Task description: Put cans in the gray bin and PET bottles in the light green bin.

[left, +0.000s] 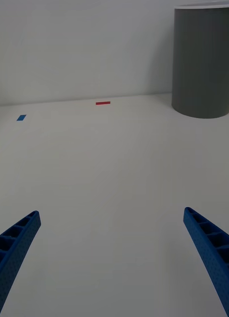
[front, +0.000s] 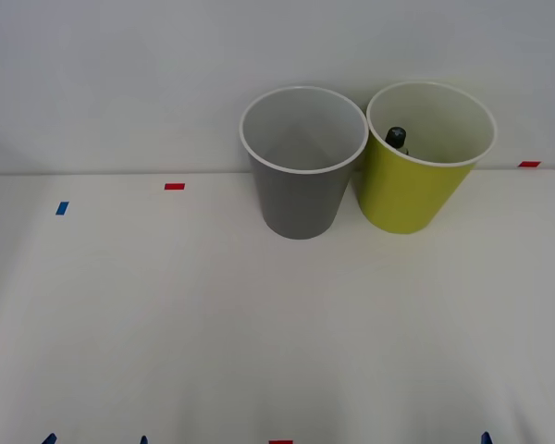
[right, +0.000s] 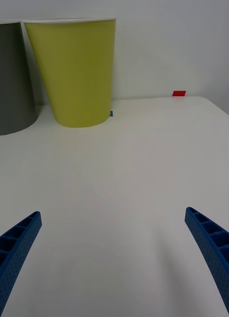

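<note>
The gray bin [front: 302,185] and the light green bin [front: 416,180] stand upright side by side at the back of the white table, touching. Inside the light green bin a PET bottle [front: 395,137] leans on the wall nearest the gray bin; just its dark cap and neck show. Cans are out of view. My left gripper [left: 112,214] hovers open low over the bare table, with the gray bin [left: 203,62] ahead of it. My right gripper [right: 113,215] is open too, and the light green bin [right: 74,72] stands ahead of it. Neither holds anything.
Small tape marks lie on the table: red [front: 174,186] and blue [front: 62,208] at the left, red [front: 529,164] at the far right, red [front: 280,442] at the near edge. A pale wall rises right behind the bins.
</note>
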You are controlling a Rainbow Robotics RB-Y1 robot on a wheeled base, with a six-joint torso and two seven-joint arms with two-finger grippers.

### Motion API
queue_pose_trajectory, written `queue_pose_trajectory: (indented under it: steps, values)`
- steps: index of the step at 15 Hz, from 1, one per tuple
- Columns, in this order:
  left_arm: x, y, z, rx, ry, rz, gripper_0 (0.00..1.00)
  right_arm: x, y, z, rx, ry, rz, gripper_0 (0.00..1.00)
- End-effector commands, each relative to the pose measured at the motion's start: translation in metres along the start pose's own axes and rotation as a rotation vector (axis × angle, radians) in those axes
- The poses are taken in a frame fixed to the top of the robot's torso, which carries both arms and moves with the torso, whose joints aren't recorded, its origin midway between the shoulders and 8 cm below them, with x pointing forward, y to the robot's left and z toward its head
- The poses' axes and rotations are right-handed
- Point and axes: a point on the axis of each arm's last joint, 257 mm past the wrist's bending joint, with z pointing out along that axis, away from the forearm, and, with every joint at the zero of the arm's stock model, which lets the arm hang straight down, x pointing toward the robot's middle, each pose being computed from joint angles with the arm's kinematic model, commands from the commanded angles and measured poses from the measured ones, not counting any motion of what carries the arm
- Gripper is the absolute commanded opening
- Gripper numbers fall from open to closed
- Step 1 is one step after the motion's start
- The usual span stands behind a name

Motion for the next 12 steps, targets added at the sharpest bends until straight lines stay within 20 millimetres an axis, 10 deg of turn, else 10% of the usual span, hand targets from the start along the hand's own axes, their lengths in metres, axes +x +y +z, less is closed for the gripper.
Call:
queue_pose_trajectory:
  steps: [1,12]
  values:
    - [0.0000,0.0000,0.0000,0.000,0.000,0.000,1.00,-0.0001,0.0002,0.0002,0.000,-0.001,0.001,1.00]
    - [0.0000,0.0000,0.0000,0.000,0.000,0.000,1.00,-0.0001,0.0002,0.0002,0.000,-0.001,0.001,1.00]
